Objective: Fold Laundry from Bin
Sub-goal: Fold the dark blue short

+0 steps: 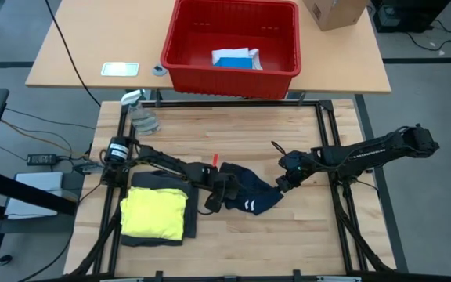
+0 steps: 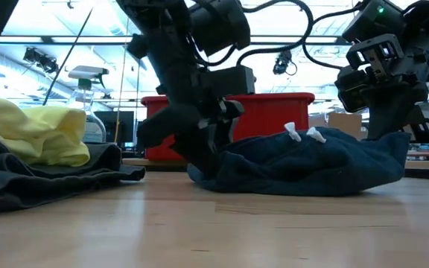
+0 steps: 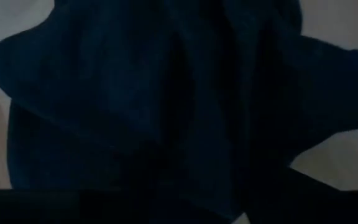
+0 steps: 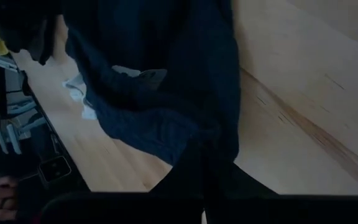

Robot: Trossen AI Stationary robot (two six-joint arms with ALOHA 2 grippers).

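Both grippers sit on the dark blue garment (image 1: 250, 194) at the middle of the wooden table (image 1: 233, 133). Left gripper (image 1: 224, 190) is at the garment's left edge, pressed low against the cloth; its wrist view is filled with dark fabric, and whether its fingers are spread or pinching cannot be told. Right gripper (image 1: 286, 183) is at the garment's right edge with its fingers closed tight on the cloth — the low view shows that edge drawn up off the table under it (image 2: 382, 112). Largest item beyond the worktable is the red bin (image 1: 232, 43), standing on a separate tan table (image 1: 92, 55) at the far side; a blue and white garment (image 1: 236, 59) lies inside it. A brown cardboard box (image 1: 333, 11) stands just right of the bin. At the near left of the wooden table lies a folded stack — a bright yellow garment (image 1: 153, 211) on top of a dark grey garment (image 1: 159, 184) that shows around its edges. The dark blue garment lies crumpled just right of this stack, with white markings (image 1: 249, 205) at its near edge. A clear spray bottle (image 1: 141, 112) stands at the table's far left corner. A pale flat device (image 1: 120, 69) lies on the tan table, left of the bin, and a small red mark (image 1: 214, 160) shows on the wood beside the left arm.
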